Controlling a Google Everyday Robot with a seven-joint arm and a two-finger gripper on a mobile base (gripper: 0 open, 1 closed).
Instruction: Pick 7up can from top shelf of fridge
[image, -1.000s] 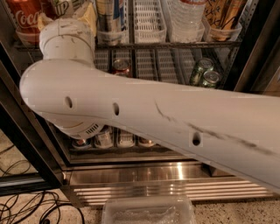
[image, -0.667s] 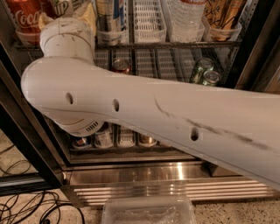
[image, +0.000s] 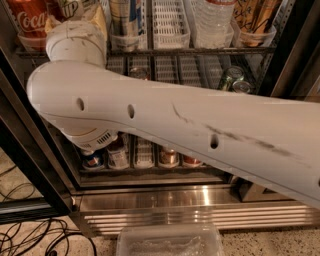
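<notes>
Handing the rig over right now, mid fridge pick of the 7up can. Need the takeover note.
Gripper: fingertips in view. The arm crosses the frame and its wrist points up at the left end of the top shelf, so the gripper sits just inside the picture's top edge.
7up can: only a sliver shows at the top edge, just right of the Coca-Cola can, directly above the wrist.
Fridge: door open.
Done: arm is up at the can's lane.
Left: whether the can is grasped cannot be told. Confirm the grasp, then lift it and draw it out of the fridge.
</notes>
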